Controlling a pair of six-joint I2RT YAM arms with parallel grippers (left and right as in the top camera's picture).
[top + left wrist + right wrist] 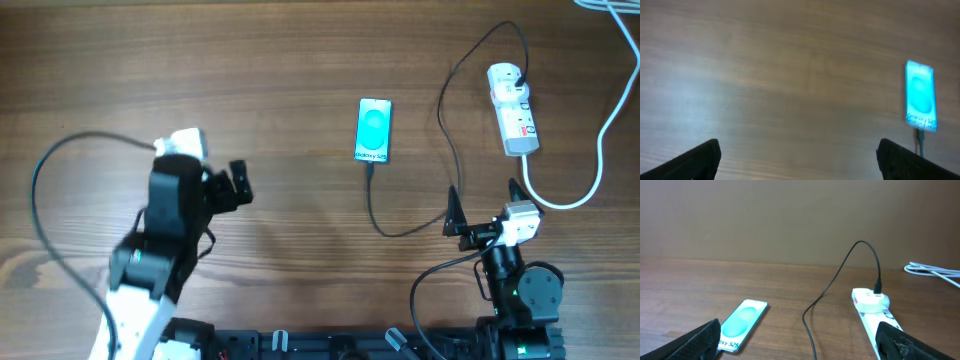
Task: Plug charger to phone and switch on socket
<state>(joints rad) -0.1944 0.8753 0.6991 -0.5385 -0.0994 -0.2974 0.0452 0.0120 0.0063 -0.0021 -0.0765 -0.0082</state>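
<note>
The phone (373, 130) lies flat mid-table with its teal screen lit. The charger's thin black cable (385, 228) meets the phone's lower edge with its tip and loops right and up to the white adapter (505, 78), which sits in the socket strip (516, 122). My left gripper (235, 185) is open and empty, well left of the phone. My right gripper (485, 205) is open and empty, just below the strip, beside the cable. The left wrist view shows the phone (920, 96) beyond the open jaws (800, 165). The right wrist view shows the phone (742, 325), cable (840, 275), adapter (869, 300) and strip (880, 330) past the jaws (800, 342).
The strip's thick white cord (600, 150) curves from its near end up to the far right corner and also shows in the right wrist view (932, 271). The robots' own black cables hang near the front edge. A brown wall stands behind the table.
</note>
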